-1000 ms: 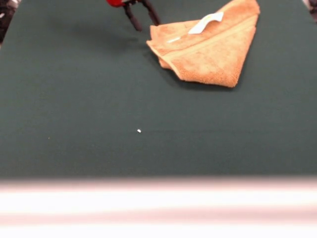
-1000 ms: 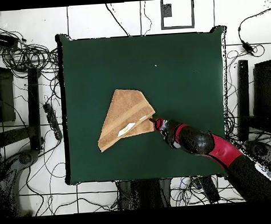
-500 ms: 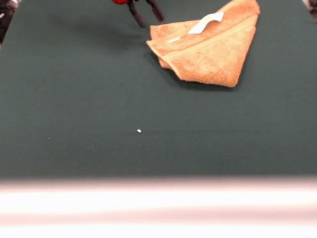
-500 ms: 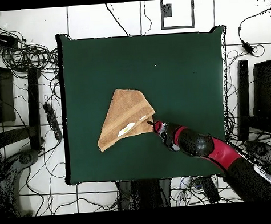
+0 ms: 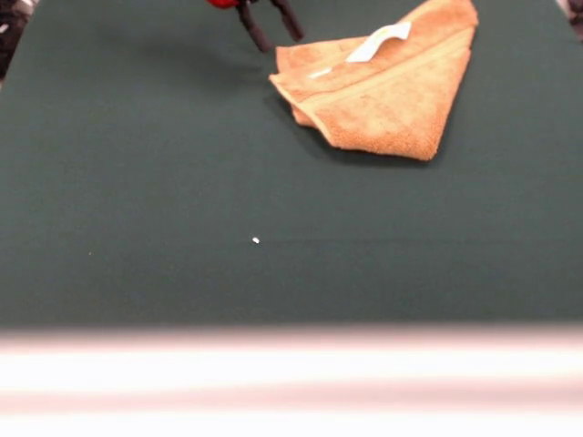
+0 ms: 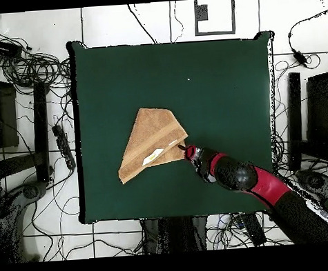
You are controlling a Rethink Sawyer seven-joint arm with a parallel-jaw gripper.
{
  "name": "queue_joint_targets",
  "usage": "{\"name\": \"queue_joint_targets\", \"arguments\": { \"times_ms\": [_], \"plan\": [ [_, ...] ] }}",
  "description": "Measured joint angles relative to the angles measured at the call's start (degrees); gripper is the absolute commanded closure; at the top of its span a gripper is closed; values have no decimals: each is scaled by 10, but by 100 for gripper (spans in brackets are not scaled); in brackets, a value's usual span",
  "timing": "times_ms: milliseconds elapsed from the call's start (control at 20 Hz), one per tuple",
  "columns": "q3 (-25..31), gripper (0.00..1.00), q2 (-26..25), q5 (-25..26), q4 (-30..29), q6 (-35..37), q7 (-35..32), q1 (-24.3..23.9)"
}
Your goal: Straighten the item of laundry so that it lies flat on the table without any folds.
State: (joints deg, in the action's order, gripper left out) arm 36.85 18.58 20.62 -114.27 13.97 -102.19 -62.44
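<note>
Hovering just beside the folded corner of the orange-tan terry towel (image 5: 383,91), the gripper (image 5: 271,25) showed two dark fingers (image 5: 253,32) spread apart in a narrow V, with nothing between them. In the front view only the fingers and a bit of red housing showed at the top edge. Compared with a second before, the fingers sat a little higher in that view and slightly closer to the towel; over the last half second they had hardly shifted.

The towel lay to the gripper's side, folded into a rough triangle with layered edges nearest the fingers and its point further off. It had not moved across the frames. Its small white label (image 5: 378,41) lay on the upper layer, near a flat woven border band (image 5: 428,56) running along the fold.

From overhead, the red and black arm (image 6: 256,184) reached in from the table's corner, and the gripper (image 6: 183,149) tip sat at the towel's (image 6: 153,142) corner, having crept closer to it than a second earlier; whether it touched the cloth could not be told. The dark green table (image 6: 219,89) stretched bare beyond the gripper, with a tiny white speck (image 5: 256,240) well apart from both towel and fingers.
</note>
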Motion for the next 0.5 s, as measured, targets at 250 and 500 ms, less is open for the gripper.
{"name": "queue_joint_targets", "arguments": {
  "times_ms": [250,500],
  "plan": [
    [0,0,0,0,0,-14,0,4],
    [0,0,0,-1,-1,-29,0,12]
  ]
}}
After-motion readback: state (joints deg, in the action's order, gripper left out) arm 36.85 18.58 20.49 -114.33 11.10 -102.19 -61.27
